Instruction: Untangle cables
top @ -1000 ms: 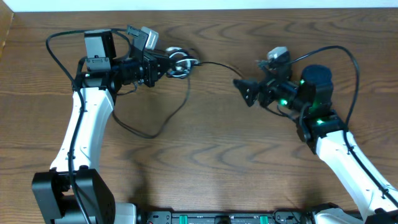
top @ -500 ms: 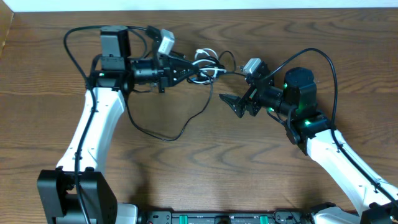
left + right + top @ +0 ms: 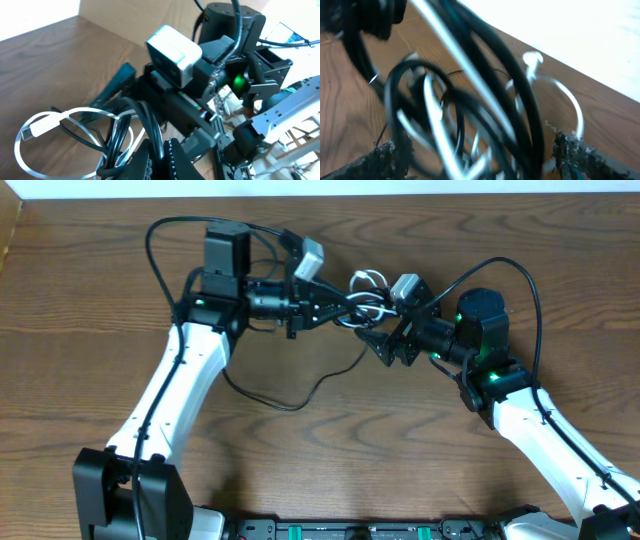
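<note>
left gripper (image 3: 341, 310) pinches the knotted cables (image 3: 369, 288); right gripper (image 3: 386, 337) gapes around them, probably needing to clamp one strand next.

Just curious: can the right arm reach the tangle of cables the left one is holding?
Probably yes: the right gripper is open, the tangle between its fingers, nothing blocking.

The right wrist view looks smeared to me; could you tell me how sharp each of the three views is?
Right wrist: heavy motion blur, the cables streak and the bright background is washed out; left wrist: sharp, the white cable loop crisp, upper left corner overexposed; overhead: sharp and evenly lit, only faint shadows on the wooden table.
</note>
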Controlling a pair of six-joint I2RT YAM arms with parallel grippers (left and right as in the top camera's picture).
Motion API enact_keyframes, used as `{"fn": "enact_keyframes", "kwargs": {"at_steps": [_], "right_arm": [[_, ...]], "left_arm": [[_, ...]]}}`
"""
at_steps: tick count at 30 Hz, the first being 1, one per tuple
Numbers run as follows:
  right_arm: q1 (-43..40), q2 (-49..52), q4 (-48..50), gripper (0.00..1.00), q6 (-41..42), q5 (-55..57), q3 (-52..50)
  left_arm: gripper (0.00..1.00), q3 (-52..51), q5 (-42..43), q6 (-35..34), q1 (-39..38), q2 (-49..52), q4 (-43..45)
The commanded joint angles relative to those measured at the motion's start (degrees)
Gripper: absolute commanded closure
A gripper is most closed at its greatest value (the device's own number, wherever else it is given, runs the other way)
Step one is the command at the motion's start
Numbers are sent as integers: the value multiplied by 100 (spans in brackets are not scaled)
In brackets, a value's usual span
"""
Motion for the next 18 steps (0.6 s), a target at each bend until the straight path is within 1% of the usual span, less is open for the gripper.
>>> {"fn": "enact_keyframes", "kwargs": {"at_steps": [1,3,4,9,11,12,16,18], "right_arm": [[37,13,31,15,-94,-22,37],[37,13,35,26,-94,37,39],[37,13,35,34,-94,52,39],[37,13,35,85,-94,57,37],[37,13,35,96,-94,57,39],[37,13,35,99,-94,55,39],[37,13,59,99,-92,52,39],[37,13,164,99,-52,-7,39]], "left_arm": [[92,162,57,57,-212,-122,42],[92,162,48,59,-264,-122,48],[92,162,-24,57,-262,-122,44],[92,164,-619,55,-238,-122,20],[92,162,-879,55,-238,-122,-7],[92,162,-1003,55,-238,-122,-31],[92,162,-1285,57,-240,-122,-122],[92,162,-1668,55,-240,-122,-256]]}}
